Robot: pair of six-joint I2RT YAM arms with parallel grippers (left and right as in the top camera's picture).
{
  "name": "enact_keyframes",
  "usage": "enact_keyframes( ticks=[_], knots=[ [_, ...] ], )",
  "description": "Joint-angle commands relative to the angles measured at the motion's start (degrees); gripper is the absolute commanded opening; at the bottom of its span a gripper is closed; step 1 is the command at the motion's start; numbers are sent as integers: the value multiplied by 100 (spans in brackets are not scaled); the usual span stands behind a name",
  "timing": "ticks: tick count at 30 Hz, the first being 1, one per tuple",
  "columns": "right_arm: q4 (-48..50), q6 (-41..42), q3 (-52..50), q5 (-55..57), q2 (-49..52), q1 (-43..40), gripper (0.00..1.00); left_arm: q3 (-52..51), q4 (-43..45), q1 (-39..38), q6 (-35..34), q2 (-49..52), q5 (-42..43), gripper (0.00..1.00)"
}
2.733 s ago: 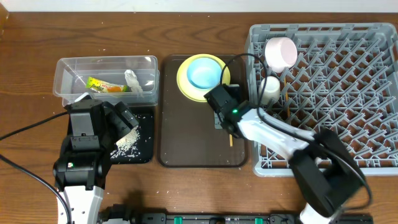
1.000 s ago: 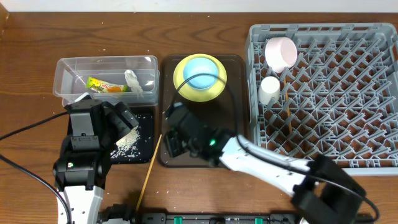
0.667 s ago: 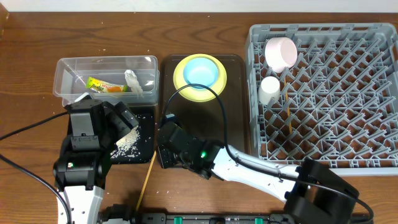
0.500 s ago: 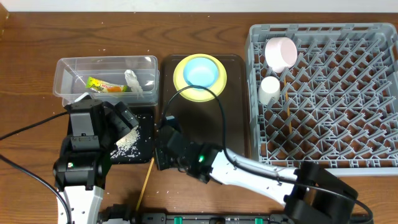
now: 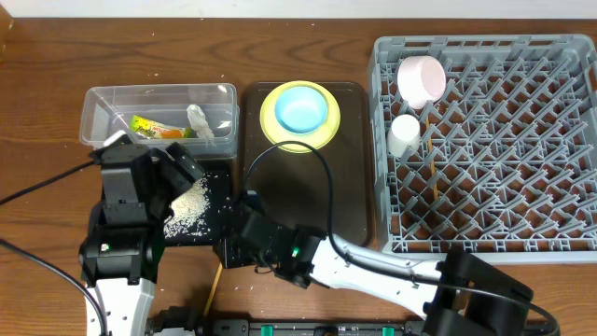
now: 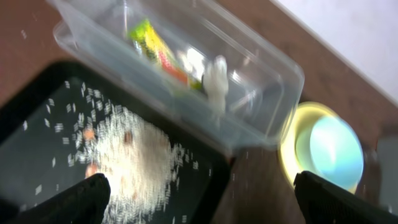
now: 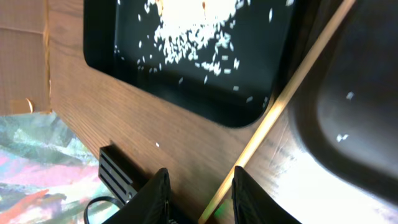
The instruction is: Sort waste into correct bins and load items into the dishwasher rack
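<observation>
Hanging low over the near edge of the table, the right gripper (image 7: 202,198) is seen with its jaws parted. A wooden chopstick (image 7: 292,87) lies on the wood between the two fingers, and whether either finger touches it cannot be told. The chopstick is laid slantwise, from 7 o'clock to 1 o'clock in the wrist view, in the narrow strip between the black tray (image 7: 124,74) and the brown serving tray (image 7: 360,143). Loose rice scraps (image 7: 193,31) are scattered over the black tray's floor, heaped mostly near its middle. Over that tray the left gripper (image 6: 200,186) is held wide open, with nothing between its fingers. Just beyond, at 12 o'clock of the black tray, the clear tub (image 6: 273,93) is set. The yellow-green and orange wrapper (image 6: 152,46) and the crumpled tissue (image 6: 216,78) are contained in it. At 3 o'clock of the tub, on the far end of the serving tray, the yellow plate (image 5: 272,129) is placed with the light blue bowl (image 5: 303,109) on it. The grey rack (image 5: 504,187) fills the 3 o'clock side of the table. Near its far-left corner the white bowl (image 5: 422,77) is propped on its side, and the small white cup (image 5: 404,133) is stood at its 6 o'clock. A second chopstick (image 5: 432,175) is lodged among the pegs just nearer.
</observation>
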Motion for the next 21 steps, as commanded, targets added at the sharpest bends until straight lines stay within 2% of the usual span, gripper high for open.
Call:
enact_keyframes(
  ticks=[1, 6, 10, 21],
  knots=[
    [-9, 468, 7, 308, 284, 247, 29, 103, 166, 260, -101, 17, -306, 98],
    [120, 949, 7, 291, 629, 273, 27, 103, 234, 868, -400, 20, -302, 98],
    [125, 1054, 7, 282, 638, 247, 31, 103, 101, 1222, -396, 28, -302, 98],
    [505, 1158, 7, 874, 758, 262, 29, 101, -310, 1272, -393, 94, -302, 98]
  ],
)
